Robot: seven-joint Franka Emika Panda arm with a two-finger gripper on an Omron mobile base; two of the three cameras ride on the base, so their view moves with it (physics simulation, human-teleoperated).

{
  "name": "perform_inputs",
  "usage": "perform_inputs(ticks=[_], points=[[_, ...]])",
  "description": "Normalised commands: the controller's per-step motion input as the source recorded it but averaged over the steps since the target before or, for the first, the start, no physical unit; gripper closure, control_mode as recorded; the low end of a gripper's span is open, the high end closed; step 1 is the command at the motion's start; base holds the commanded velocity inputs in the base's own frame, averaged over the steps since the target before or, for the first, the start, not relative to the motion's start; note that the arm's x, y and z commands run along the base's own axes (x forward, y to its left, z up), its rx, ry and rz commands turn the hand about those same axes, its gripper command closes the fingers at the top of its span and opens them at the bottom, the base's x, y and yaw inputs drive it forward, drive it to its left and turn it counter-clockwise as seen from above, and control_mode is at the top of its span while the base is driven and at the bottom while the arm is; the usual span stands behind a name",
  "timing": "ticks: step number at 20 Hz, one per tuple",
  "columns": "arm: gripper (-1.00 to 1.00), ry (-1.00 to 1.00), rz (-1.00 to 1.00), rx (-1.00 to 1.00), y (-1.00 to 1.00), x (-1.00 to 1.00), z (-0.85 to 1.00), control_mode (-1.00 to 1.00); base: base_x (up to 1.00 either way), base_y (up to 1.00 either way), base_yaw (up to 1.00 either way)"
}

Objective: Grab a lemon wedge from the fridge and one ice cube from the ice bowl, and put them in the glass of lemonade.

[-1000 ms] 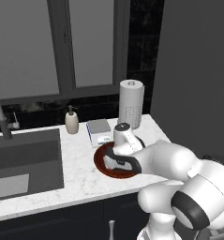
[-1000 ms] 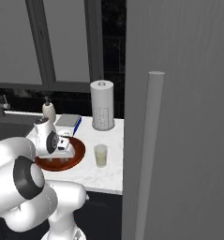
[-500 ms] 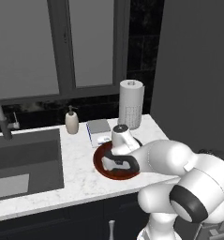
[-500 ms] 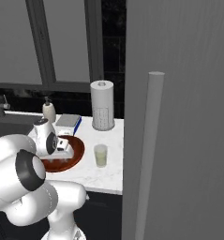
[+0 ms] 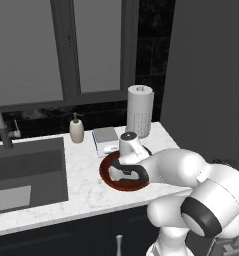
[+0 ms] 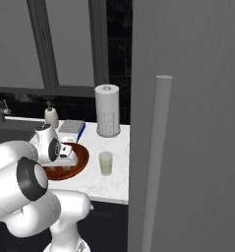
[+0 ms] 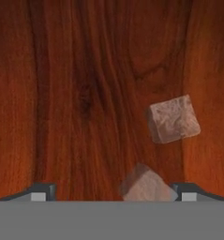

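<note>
fingers (image 7: 113, 192) apart over grainy wooden ice bowl (image 7: 85, 93); pale ice cube (image 7: 145, 186) between.

Glossy white rounded arm (image 5: 191, 172) with dark joints.

From the left base view we look forward and down over the arm, from behind on its left, at the counter (image 5: 86, 192). From the right base view we face the same counter from behind on the right, close beside the fridge (image 6: 197, 123). Both share the ice bowl (image 5: 107, 172) and paper-towel roll (image 5: 140, 110). The hand view looks straight down, very near the bowl's floor.
</note>
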Motion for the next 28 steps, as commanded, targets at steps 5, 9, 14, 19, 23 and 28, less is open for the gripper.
perform_inputs(ticks=[5, 9, 14, 19, 23, 28], points=[[1.0, 0.0, 0.0, 0.0, 0.0, 0.0, 0.0, -1.0, 0.0, 0.0, 0.0], [1.0, 0.0, 0.0, 0.0, 0.0, 0.0, 0.0, -1.0, 0.0, 0.0, 0.0], [1.0, 0.0, 0.0, 0.0, 0.0, 0.0, 0.0, -1.0, 0.0, 0.0, 0.0], [1.0, 0.0, 0.0, 0.0, 0.0, -0.09, 0.18, -1.0, 0.0, 0.0, 0.0], [1.0, -0.11, 0.0, 0.0, 0.0, -0.28, 0.6, -1.0, 0.0, 0.0, 0.0], [1.0, -0.11, 0.0, 0.06, -0.08, -0.17, 0.3, -1.0, 0.0, 0.0, 0.0]])
